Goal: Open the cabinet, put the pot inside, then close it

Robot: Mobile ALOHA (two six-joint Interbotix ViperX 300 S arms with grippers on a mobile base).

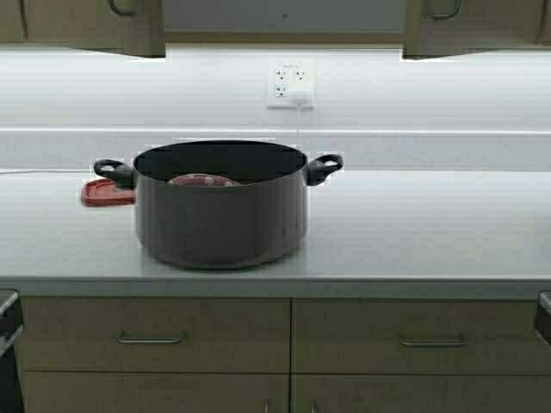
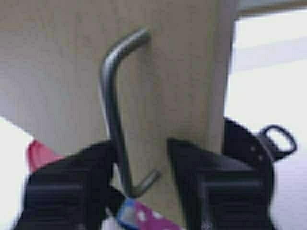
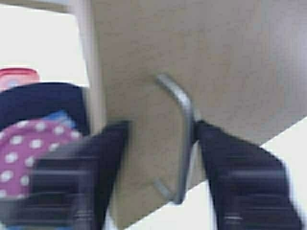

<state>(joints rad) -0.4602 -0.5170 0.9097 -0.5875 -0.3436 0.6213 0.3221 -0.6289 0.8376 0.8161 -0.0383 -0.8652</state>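
The grey pot (image 1: pixel 219 206) stands on the counter (image 1: pixel 413 232), below and between the cabinet's two doors (image 1: pixel 95 26), which hang apart with a gap between them. Neither gripper shows in the high view. In the left wrist view my left gripper (image 2: pixel 139 167) is open, its fingers either side of the left door's silver handle (image 2: pixel 112 110), which lies against one finger. In the right wrist view my right gripper (image 3: pixel 160 158) is open astride the right door's handle (image 3: pixel 184 139). The pot also shows past each door edge (image 2: pixel 249 148) (image 3: pixel 43 100).
A pink dotted thing (image 1: pixel 204 180) lies inside the pot. A red lid (image 1: pixel 105 193) lies on the counter behind the pot's left handle. A wall socket (image 1: pixel 291 83) is on the backsplash. Base drawers (image 1: pixel 155 335) run under the counter.
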